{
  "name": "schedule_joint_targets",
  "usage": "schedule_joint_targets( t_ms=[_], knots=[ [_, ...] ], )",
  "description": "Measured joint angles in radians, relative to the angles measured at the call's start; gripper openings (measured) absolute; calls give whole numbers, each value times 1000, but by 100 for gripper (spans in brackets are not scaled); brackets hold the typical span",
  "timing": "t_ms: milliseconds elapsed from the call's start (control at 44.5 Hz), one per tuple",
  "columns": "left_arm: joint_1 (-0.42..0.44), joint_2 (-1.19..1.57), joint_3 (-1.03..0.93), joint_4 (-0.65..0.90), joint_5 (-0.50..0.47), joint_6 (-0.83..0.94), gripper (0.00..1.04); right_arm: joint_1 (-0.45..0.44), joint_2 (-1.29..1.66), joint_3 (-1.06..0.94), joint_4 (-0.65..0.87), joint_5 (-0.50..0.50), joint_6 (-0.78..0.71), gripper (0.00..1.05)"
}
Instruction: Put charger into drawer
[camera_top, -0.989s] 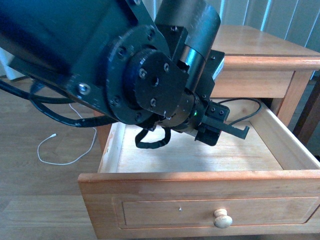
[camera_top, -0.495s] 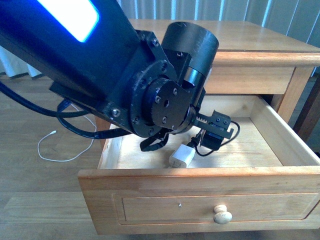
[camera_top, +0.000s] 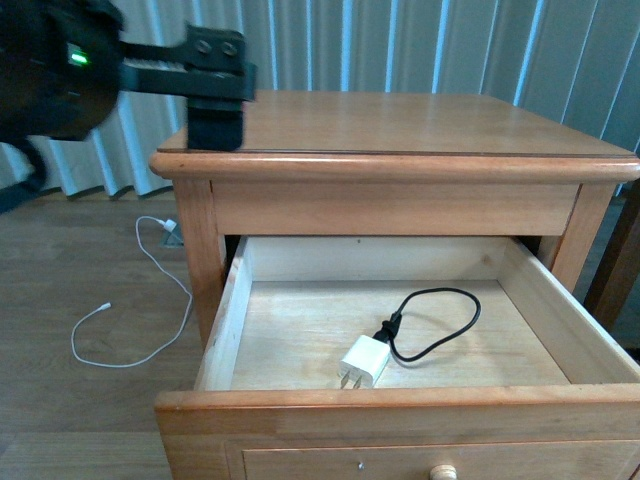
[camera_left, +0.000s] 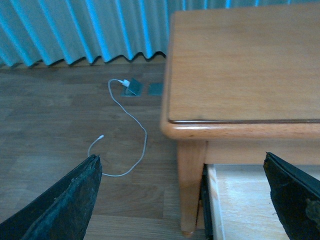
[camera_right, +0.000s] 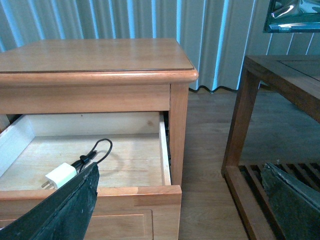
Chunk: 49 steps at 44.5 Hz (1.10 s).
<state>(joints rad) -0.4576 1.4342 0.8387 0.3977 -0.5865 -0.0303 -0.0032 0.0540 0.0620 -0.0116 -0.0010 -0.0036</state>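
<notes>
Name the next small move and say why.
Probably draw the left gripper back and leave the drawer open: the charger already lies inside the open drawer, and that gripper is open, holding nothing.

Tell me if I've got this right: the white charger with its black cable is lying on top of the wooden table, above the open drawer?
Not quite. The charger lies inside the open drawer, on its pale wood floor, not on the table top. The front view shows it close behind the drawer's front wall.
</notes>
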Motion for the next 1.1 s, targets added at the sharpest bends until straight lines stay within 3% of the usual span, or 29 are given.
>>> schedule_joint_targets(
  t_ms=[247, 337, 517, 1034, 1102],
  knots=[
    [-28, -439, -247, -129, -211, -61, 99, 0, 0, 0, 0, 0, 0, 96],
    [-61, -649, -335, -270, -329, -121, 99, 0, 0, 0, 0, 0, 0, 96],
    [-114, -959, -428, -542, -470, -279, 99, 0, 0, 0, 0, 0, 0, 96],
    [-119, -999, -442, -550, -469, -336, 98, 0, 0, 0, 0, 0, 0, 96],
    [-53, -1080, -498, -465, -196, -234, 87, 0, 0, 0, 0, 0, 0, 96]
  ],
)
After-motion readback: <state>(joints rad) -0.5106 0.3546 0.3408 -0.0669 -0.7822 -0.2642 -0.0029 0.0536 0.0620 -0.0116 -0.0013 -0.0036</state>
